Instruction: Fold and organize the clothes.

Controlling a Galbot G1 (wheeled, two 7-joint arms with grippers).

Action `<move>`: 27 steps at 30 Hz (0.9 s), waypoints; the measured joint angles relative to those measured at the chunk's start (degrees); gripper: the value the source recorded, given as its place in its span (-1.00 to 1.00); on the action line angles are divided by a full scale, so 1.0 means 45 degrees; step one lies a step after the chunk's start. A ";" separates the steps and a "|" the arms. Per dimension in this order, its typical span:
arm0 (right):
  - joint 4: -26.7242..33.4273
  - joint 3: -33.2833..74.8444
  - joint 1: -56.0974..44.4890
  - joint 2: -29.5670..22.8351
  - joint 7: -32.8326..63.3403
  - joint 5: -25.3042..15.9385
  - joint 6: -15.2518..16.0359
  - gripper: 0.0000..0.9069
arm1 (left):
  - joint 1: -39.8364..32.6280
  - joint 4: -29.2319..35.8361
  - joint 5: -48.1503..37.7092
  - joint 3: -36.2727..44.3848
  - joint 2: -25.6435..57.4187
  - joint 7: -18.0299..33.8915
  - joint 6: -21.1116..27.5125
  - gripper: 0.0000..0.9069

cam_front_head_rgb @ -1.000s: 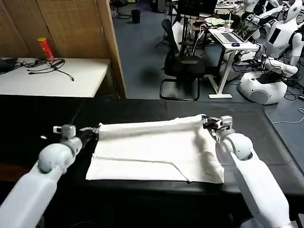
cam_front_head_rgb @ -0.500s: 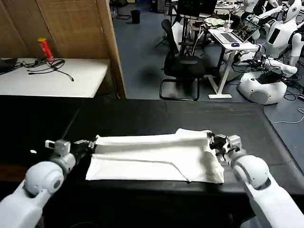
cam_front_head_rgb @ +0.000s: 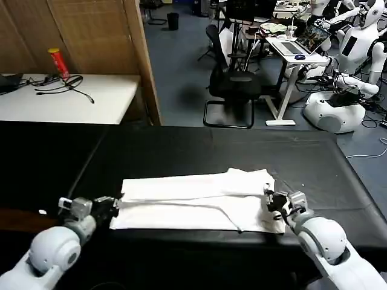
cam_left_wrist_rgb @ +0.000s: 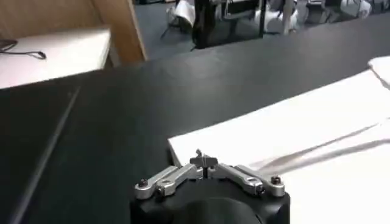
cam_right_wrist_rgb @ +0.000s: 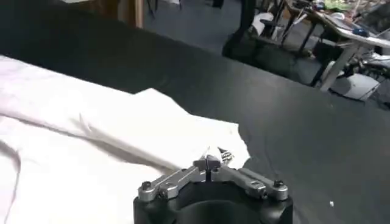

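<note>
Head view recorded the white T-shirt point(cam_front_head_rgb: 196, 199) lying folded lengthwise on the black table point(cam_front_head_rgb: 181, 148), near its front edge. The left gripper point(cam_front_head_rgb: 112, 206) sat at the shirt's left end and the right gripper point(cam_front_head_rgb: 272, 202) at its right end. Both grippers' fingers were together.

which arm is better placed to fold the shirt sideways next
Either, roughly: the left gripper sits at the folded white cotton T-shirt's left end, the right gripper at its right end.

robotics lab, office chair point(cam_front_head_rgb: 233, 84), laptop desk point(cam_front_head_rgb: 296, 48), parked white robots point(cam_front_head_rgb: 338, 106)
</note>
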State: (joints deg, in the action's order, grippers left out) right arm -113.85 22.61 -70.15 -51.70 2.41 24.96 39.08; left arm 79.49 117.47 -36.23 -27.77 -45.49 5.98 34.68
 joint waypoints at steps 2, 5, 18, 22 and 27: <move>-0.0045 0.0023 -0.0043 0.0046 -0.0012 0.0003 0.0001 -1.00 | 0.0064 -0.0061 0.0146 -0.0024 -0.0017 -0.0004 -0.0049 -1.00; -0.0139 0.0057 -0.0124 0.0081 -0.0038 0.0008 0.0006 -1.00 | 0.0117 -0.0186 0.0551 -0.0031 -0.0051 -0.0042 -0.0168 -1.00; -0.0446 0.0243 -0.0557 0.0179 -0.0121 0.0073 0.0320 0.94 | 0.0120 -0.0684 0.1085 -0.0023 -0.0283 -0.0037 -0.0354 0.94; -0.0697 0.0464 -0.0820 0.0180 -0.0128 0.0124 0.0503 0.94 | 0.0236 -0.0466 0.1120 -0.0124 -0.0292 0.0005 -0.0177 0.94; -0.1119 0.0978 -0.1219 0.0128 -0.0099 0.0548 0.0692 0.94 | 0.0443 -0.0075 0.0970 -0.0368 -0.0266 0.0044 0.0066 0.94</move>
State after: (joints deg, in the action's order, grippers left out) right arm -118.89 27.01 -75.64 -51.12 1.97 27.43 42.19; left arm 81.48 117.13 -31.86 -29.43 -46.68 6.17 34.98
